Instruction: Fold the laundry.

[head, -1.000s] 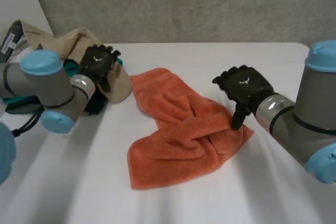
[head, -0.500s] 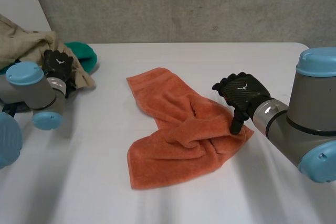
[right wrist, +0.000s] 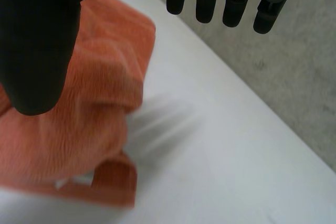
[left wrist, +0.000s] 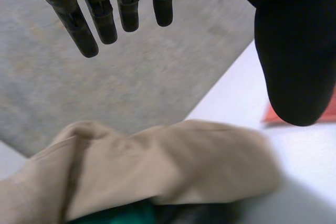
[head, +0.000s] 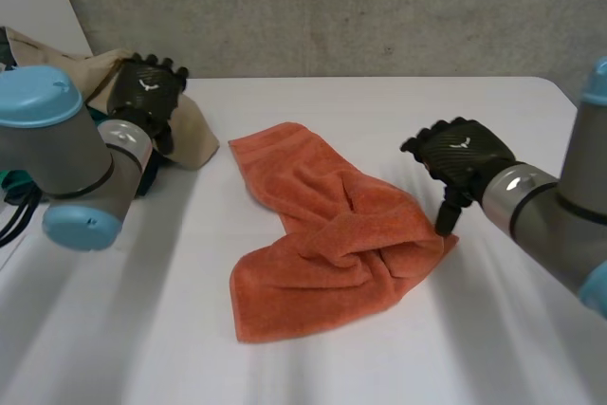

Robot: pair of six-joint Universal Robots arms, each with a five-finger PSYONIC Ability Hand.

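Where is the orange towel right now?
Head view: the orange towel lies crumpled centrally, one corner at the right hand, beige garment to its left.

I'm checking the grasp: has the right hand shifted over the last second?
Yes. The right hand has moved rightward, away from the towel's bunched middle toward its right corner; the towel itself has stayed put.

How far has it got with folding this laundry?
Nothing looks folded yet: the orange towel lies bunched and twisted on the white table. In hand: the right robot hand is open at the towel's right edge, and the left robot hand is open above the beige garment. Left to do: probably spreading and folding the towel, then the beige garment.
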